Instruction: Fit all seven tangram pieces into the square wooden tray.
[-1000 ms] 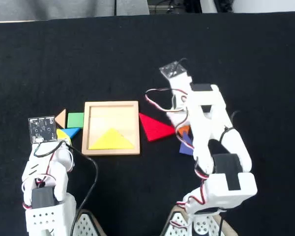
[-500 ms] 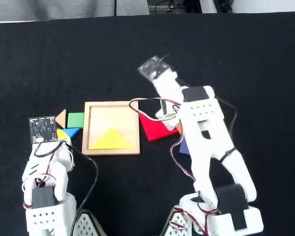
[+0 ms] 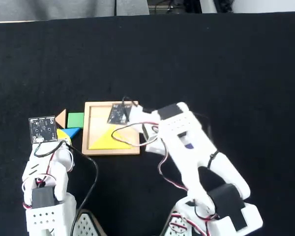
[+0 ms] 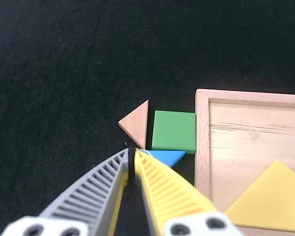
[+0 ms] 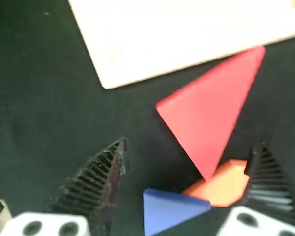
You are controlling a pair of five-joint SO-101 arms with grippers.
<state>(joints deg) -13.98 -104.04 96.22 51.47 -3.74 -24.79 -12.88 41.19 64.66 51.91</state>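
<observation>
The nearer right arm's fingers (image 5: 96, 187) hang spread either side of the flat red triangular piece (image 5: 211, 113), lying on the black bench (image 3: 211, 59) just beside the square wooden tray (image 3: 86, 128); the left arm's fingers (image 4: 157, 187) are pressed together.

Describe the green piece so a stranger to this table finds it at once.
Find the square wooden tray on the black table. Just outside its left wall lies the green square, between tray and tan triangle. Its neighbours are triangles; it alone has four sides.
</observation>
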